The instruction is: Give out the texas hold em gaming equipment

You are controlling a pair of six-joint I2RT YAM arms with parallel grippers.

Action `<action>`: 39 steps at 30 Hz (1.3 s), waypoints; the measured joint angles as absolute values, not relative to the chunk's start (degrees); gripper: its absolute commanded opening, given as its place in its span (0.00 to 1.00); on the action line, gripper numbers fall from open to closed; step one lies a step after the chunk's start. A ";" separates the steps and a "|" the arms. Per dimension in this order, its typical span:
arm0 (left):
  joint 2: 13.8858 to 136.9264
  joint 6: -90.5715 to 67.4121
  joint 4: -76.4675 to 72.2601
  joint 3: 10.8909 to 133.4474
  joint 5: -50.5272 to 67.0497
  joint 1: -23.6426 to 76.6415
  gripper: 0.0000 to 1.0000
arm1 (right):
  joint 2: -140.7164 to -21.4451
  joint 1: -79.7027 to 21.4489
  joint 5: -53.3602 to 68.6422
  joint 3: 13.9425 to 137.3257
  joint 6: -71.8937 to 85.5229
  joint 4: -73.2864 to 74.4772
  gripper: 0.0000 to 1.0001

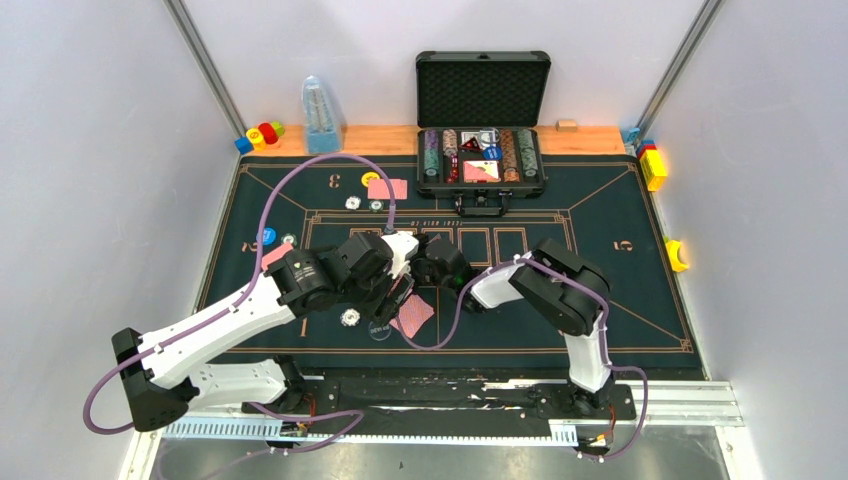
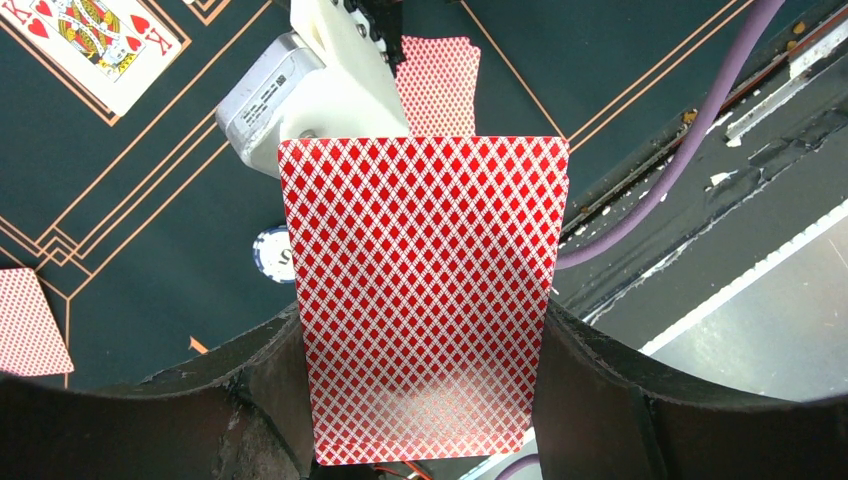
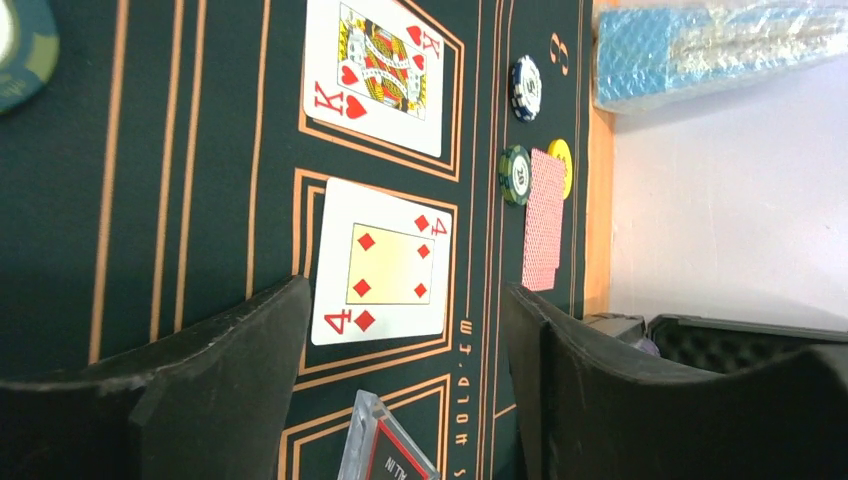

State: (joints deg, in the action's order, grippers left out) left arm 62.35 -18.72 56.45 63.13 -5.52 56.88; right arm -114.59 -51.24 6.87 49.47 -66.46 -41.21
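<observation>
Directly beneath your right gripper [image 3: 405,300], the four of diamonds [image 3: 385,262] is lying face up and flat inside its printed box on the felt [image 1: 620,290]. Its long axis is running across the line of the fingers. The jaws are standing well apart with nothing between them, so I am recording this tool as released and the card as placed. Ahead of the fingertips, the king of hearts [image 3: 378,72] is lying in the neighbouring box, parallel to the four and apart from it.

Your left gripper [image 2: 420,330] is clenching the red-backed cards [image 2: 425,230] across their short width. Their long axis is projecting straight out past the fingertips, face down to the wrist camera. I cannot tell whether it is one card or a thin stack.

The relation that matters: in the overhead view the two tool heads are sitting just beside each other, with the held cards lying off the left flank of the right gripper. The unfilled boxes are lying back toward the right wrist. In my judgement the right arm is the nearer one for both the pick and the next box. You are likely needing to take the free far end of the held cards, since the near end is sitting between the left fingers.
</observation>
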 measured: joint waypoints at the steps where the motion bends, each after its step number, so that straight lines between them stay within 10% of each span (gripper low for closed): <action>1: 62.35 -18.72 56.47 63.13 -5.52 56.88 0.00 | -114.10 -51.24 7.44 49.47 -66.24 -40.75 0.74; 39: 62.74 -18.70 56.47 63.13 -6.15 56.88 0.00 | -91.13 -34.61 4.08 42.11 -56.90 -50.19 1.00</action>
State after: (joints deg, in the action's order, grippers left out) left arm 62.74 -18.70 56.47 63.13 -6.15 56.88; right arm -91.13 -34.61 4.08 42.11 -56.90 -50.19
